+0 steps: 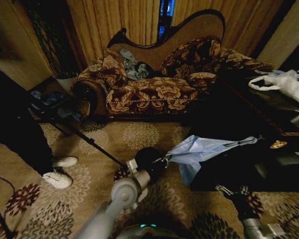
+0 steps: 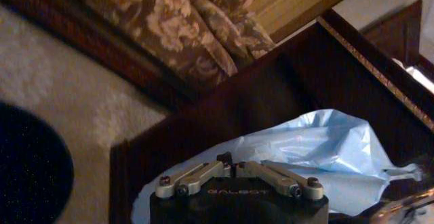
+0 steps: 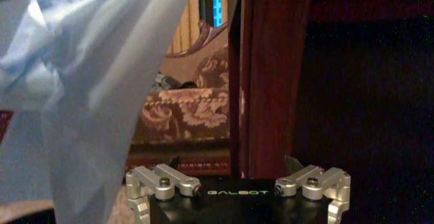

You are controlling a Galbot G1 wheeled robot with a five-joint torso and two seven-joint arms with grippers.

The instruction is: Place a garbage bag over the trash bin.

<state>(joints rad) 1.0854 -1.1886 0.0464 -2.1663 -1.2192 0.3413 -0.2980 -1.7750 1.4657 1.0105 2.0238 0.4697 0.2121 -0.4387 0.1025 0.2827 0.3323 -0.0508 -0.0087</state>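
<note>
While the bin (image 1: 148, 158) stands unlined on the carpet, left end effector (image 2: 232, 166), fingers pressed together, pinches the bag (image 1: 199, 152) stretched in front of the table (image 1: 284, 117); right end effector (image 3: 237, 170) spread, idle. Fitting remains.

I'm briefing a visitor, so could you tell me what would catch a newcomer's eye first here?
The pale blue garbage bag stands out, pinched in the shut left gripper and stretched in front of the dark table. Behind it stands a floral sofa. The right gripper waits open, low beside the table.
</note>
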